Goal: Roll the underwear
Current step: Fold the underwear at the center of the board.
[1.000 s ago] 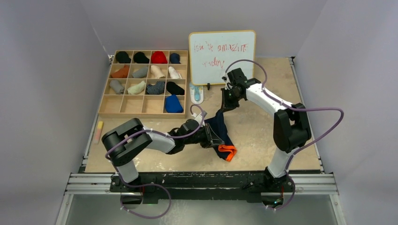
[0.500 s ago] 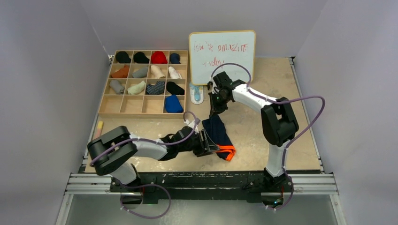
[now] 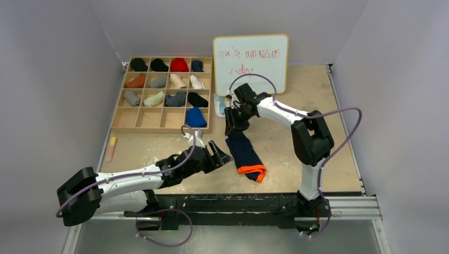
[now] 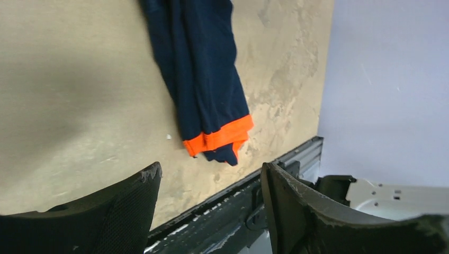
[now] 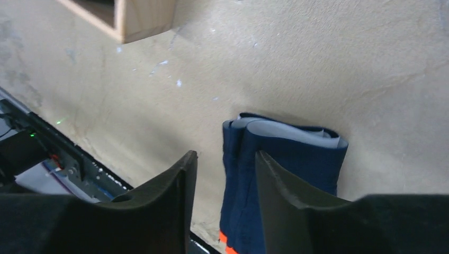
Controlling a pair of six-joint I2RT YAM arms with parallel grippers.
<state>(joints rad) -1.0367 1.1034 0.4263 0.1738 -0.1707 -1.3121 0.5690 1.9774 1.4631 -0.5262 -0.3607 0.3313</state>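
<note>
The underwear [image 3: 244,152] is navy with an orange band at its near end and lies on the table as a long folded strip. In the left wrist view the underwear [image 4: 204,79] stretches away from my fingers, orange band nearest the table's front edge. My left gripper [image 3: 222,154] is open just left of the strip, with nothing between its jaws. My left gripper [image 4: 209,172] shows bare table and the front rail through its gap. My right gripper [image 3: 233,126] hovers open over the strip's far end. In the right wrist view the underwear [image 5: 286,169] lies below my right gripper [image 5: 225,159].
A wooden divided box [image 3: 123,117] holding several rolled garments stands at the back left, its corner [image 5: 143,18] close to my right wrist. A whiteboard [image 3: 250,63] stands behind. A small blue-and-white object [image 3: 221,106] lies beside the box, a marker [image 3: 110,148] at the left edge.
Both grippers have opened and let go of the underwear, which now lies flat in a strip. The left arm drew back to the left; the right gripper moved left over the far end.
</note>
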